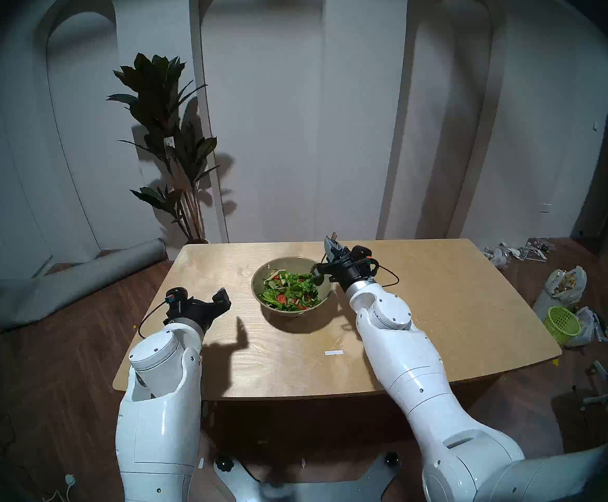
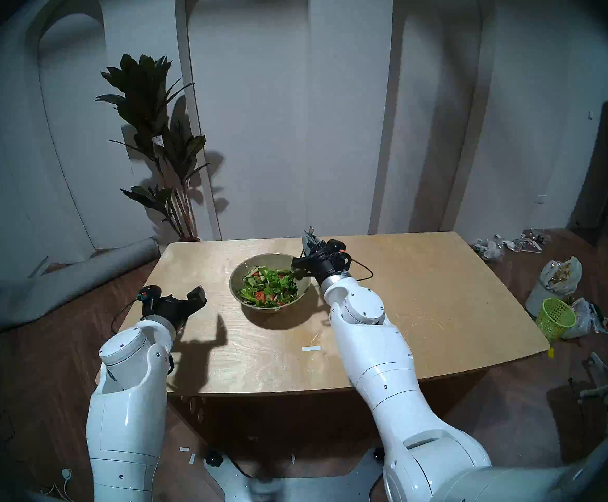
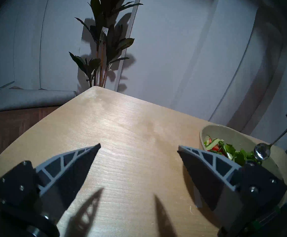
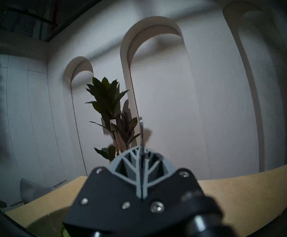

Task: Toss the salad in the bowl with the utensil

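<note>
Mid-toss: right gripper [image 1: 333, 249] clamped on spoon [image 3: 262, 152] handle, head just above salad [image 1: 289, 291] in bowl [image 1: 288, 264] mid-tabletop; left gripper [image 3: 139, 148] wide, empty; more tossing likely left.

No readable text from my station

I see one small white tag [image 3: 104, 31] hanging on the potted plant [image 1: 165, 102] behind the table; it carries dark marks, but they are too small and blurred for me to read.
</note>
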Motion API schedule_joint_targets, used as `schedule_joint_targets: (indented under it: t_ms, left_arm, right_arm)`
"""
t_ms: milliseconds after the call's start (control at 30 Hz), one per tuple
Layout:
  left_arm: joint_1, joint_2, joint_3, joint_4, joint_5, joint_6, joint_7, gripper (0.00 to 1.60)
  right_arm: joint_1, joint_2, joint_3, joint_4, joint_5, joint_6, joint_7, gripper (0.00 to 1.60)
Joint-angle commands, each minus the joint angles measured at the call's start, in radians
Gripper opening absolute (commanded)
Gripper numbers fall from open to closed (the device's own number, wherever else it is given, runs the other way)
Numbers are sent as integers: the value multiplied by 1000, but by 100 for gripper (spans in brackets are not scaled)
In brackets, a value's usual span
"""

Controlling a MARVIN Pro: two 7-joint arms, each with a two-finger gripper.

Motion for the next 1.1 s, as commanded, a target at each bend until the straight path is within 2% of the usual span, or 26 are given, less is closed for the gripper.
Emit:
schedule_joint_targets:
  t_ms: [0, 133, 233, 333, 367, 600, 1067]
  left_arm:
    - [-26, 6, 15, 8, 5, -33, -13, 160]
    - [-47, 12, 29, 31, 15, -46, -12, 160]
    - [-84, 17, 36, 41, 16, -1, 0, 160]
    - [-95, 27, 38, 44, 21, 5, -4, 160]
    - [-106, 19, 15, 30, -9, 18, -13, 160]
    - [-124, 15, -47, -6, -48, 75, -5, 160]
    - [-88, -12, -159, -54, -138, 147, 22, 160]
  right_arm:
    - [9, -1, -12, -23, -5, 67, -10, 0]
    - [31, -9, -23, 17, -12, 63, -12, 0]
    - [55, -18, -33, 48, -9, 67, -14, 0]
    - [67, -22, -30, 62, -1, 69, -10, 0]
    - [70, -25, -20, 61, 14, 71, -8, 0]
    - [92, -40, 10, 77, 66, 110, 0, 0]
    - [149, -71, 9, 172, 114, 205, 37, 0]
